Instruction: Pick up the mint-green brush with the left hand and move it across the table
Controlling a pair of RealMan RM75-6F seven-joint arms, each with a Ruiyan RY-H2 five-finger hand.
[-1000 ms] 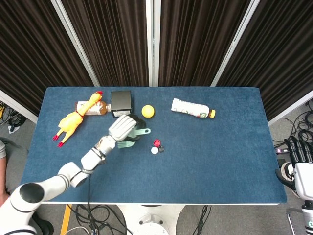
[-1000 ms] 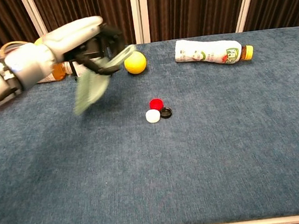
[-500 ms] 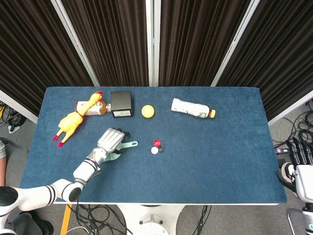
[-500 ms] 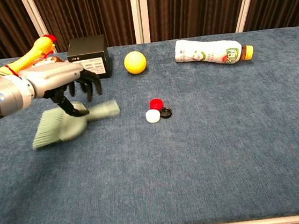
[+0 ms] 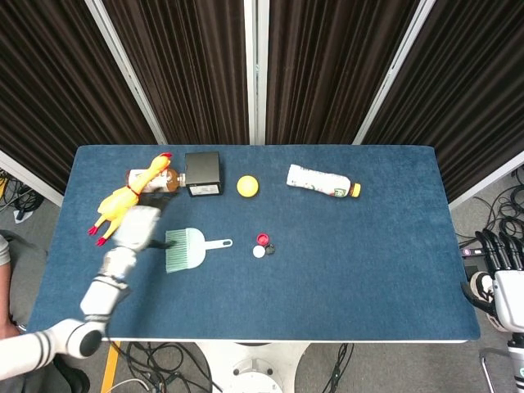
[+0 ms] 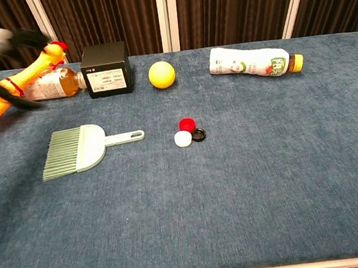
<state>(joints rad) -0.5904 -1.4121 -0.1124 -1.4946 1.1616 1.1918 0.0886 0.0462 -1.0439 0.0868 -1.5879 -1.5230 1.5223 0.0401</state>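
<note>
Motion-blurred left robot hand [image 5: 137,227] beside brush [image 5: 190,248]; fingers indistinct

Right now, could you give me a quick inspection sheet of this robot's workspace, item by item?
Surface: blue table, cloth-like top.
Job's things: mint-green brush lying flat, handle toward the caps, nothing holding it.
Clutter: rubber chicken, amber bottle, black box, yellow ball, white bottle on its side, three caps.
Hands: left hand beside the brush, blurred; right hand off the table's edge, fingers apart.
Cables: on the floor.
Surroundings: dark curtains.
</note>
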